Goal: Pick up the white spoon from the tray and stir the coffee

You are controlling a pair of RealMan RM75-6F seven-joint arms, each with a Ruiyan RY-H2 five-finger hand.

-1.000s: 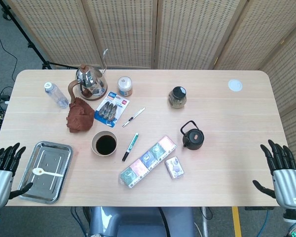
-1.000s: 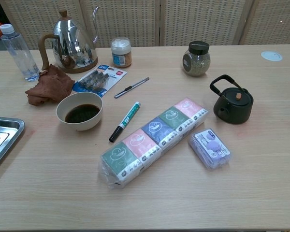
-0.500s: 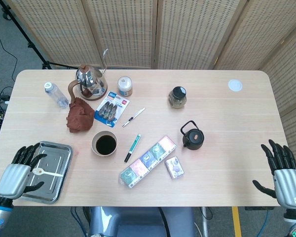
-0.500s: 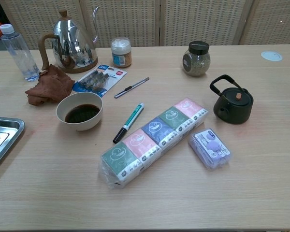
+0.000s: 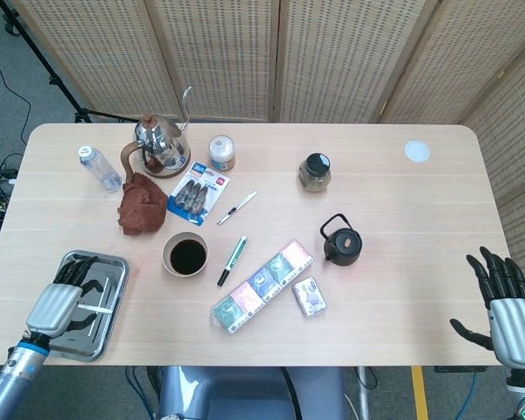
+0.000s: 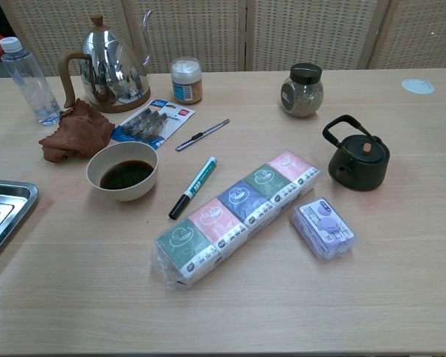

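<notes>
Left hand (image 5: 63,299) reaches down, fingers partly closed — right hand (image 5: 507,308) upright, fingers apart, holding nothing.

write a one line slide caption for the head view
Left hand over the tray and spoon, cup of coffee beside it, right hand idle.

White spoon (image 5: 96,308) mostly hidden under the left hand (image 5: 59,302) (only handle shows), tray (image 6: 1,216) cropped at chest view's edge

Left hand (image 5: 59,297) and right hand (image 5: 508,308): silver-grey backs, black fingers.
</notes>
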